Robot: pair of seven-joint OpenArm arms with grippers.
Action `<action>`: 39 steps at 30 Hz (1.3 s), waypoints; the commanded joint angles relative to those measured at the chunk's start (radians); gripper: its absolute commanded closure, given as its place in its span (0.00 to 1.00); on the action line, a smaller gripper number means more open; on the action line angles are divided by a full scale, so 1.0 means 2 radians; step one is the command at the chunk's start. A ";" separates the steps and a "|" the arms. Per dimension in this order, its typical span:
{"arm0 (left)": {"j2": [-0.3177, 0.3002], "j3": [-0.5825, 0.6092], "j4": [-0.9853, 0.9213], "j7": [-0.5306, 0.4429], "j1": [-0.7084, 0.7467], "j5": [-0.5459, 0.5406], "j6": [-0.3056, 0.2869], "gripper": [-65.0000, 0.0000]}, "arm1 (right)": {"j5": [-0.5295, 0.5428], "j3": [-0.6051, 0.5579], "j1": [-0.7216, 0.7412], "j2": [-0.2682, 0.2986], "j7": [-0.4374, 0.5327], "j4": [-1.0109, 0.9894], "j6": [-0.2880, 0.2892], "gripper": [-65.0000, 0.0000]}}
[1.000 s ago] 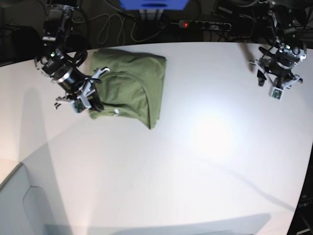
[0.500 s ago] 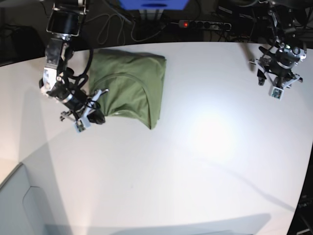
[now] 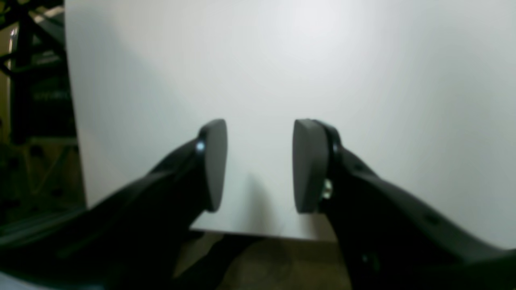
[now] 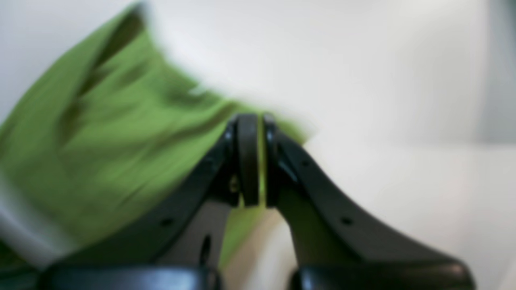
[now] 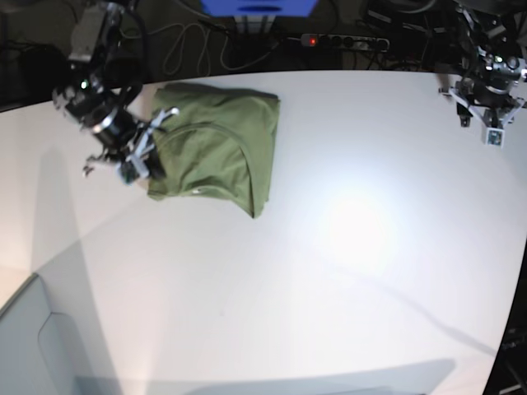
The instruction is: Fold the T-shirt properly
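Fingers [image 4: 248,161] on the right pinched together, holding nothing, above the T-shirt [image 5: 218,148] edge; left fingers [image 3: 215,165] gape, idle.

Base overhead; wrists close behind tools (blurred).

Both arms are built of black segments with silvery metal joints and loose dark cables. The left hand [image 3: 258,165] has two matte black curved fingers ending in flat rounded pads [image 3: 306,165], with a small bright screw beside each pad. The right hand [image 4: 254,159] has the same black fingers, each with small round holes along its flank.
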 commanded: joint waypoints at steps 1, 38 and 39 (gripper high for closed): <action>-0.004 -0.003 0.009 -0.009 0.000 -0.005 0.002 0.61 | 0.012 0.000 -0.019 -0.006 0.019 0.024 0.005 1.00; 0.109 -0.035 0.077 -0.015 0.110 -0.005 0.002 0.61 | 0.013 0.045 -0.055 0.035 0.071 -0.076 0.005 1.00; 0.113 -0.035 0.077 -0.012 0.115 -0.005 0.002 0.61 | 0.018 0.053 -0.055 0.033 0.071 -0.064 0.005 1.00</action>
